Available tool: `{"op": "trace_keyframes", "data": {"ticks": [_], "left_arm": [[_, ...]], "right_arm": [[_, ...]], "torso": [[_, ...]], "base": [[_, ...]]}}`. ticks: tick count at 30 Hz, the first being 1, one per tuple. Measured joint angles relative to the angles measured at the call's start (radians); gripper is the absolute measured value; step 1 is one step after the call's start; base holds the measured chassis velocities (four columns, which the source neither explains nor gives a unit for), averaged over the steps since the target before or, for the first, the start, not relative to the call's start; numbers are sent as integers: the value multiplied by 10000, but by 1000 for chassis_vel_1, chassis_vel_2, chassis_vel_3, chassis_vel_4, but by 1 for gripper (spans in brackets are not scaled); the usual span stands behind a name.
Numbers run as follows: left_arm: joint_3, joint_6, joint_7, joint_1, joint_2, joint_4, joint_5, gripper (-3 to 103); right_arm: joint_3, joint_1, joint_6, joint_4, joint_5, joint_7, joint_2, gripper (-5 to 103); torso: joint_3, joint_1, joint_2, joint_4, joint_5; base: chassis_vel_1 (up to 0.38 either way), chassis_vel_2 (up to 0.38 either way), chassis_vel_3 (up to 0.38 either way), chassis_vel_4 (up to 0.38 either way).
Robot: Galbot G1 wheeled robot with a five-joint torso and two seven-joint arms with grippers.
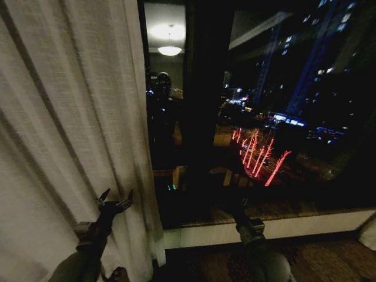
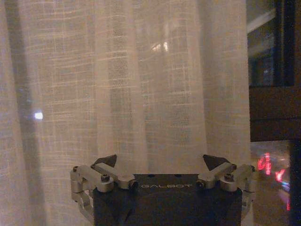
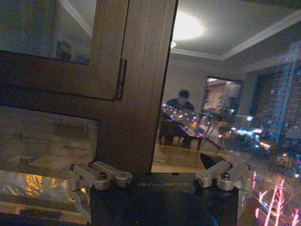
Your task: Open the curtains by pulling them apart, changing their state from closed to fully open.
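Observation:
A sheer cream-white curtain (image 1: pixel 70 117) with vertical pleats hangs over the left part of the window, its inner edge near the dark mullion. My left gripper (image 1: pixel 116 200) is raised in front of that panel's lower inner edge and stands open. In the left wrist view the woven curtain (image 2: pixel 141 84) hangs just beyond the open left gripper (image 2: pixel 161 162), with no fabric clamped. My right gripper (image 1: pixel 237 207) is held up before the bare glass, dark against it. In the right wrist view the right gripper (image 3: pixel 162 162) is open and faces the brown window frame (image 3: pixel 136 94).
The uncovered window (image 1: pixel 282 117) shows a night city and room reflections. A white sill (image 1: pixel 305 226) runs below it, over patterned carpet (image 1: pixel 329 258). A pale shape (image 1: pixel 370 234) sits at the far right edge by the sill.

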Motion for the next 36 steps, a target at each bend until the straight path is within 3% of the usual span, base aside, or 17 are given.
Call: {"op": "trace_keyframes", "data": {"ticks": [2,5,12,14,16,17,19,25,32,36], "left_arm": [[99,28,-211,-10,-13,-6,109,100],[272,248,-1083,135,-204,-205,403,100],[76,286,-1327,177,-268,-256,678,100],[-162,287,-1014,142,-103,-198,401,100],[-453,291,-324,125,97,-102,79,100],[-453,291,-324,125,97,-102,79,100],[-665,221,414,84,371,113,-229,100],[-543,174,1585,-384,976,649,-820,100],[-74,291,1651,-878,1049,839,-908,100],[204,104,1149,-1044,997,1082,-821,101]], "right_arm": [[-28,39,25,-65,-39,5,26,100],[-204,151,69,-221,-163,18,120,100],[-478,341,247,-519,-371,29,259,100],[-636,383,291,-600,-451,30,325,100],[-726,417,301,-640,-521,30,377,100],[-726,417,301,-640,-521,30,377,100],[-783,466,307,-677,-564,30,415,100],[-726,556,383,-761,-586,30,423,100],[-430,556,507,-865,-558,40,366,100],[-305,574,561,-982,-540,123,401,100]], "torso": [[0,0,0,0,2],[0,0,0,4,1],[0,0,0,4,-1],[0,0,0,3,0],[0,0,0,3,0],[0,0,0,3,0],[0,0,0,4,-1],[0,0,0,2,0],[0,0,0,1,0],[0,0,0,3,0]], "base": [[0,0,0,0],[0,0,0,0],[0,0,0,0],[0,0,0,0],[0,0,0,0],[0,0,0,0],[0,0,0,0],[0,0,0,0],[0,0,0,0],[0,0,0,0]]}}
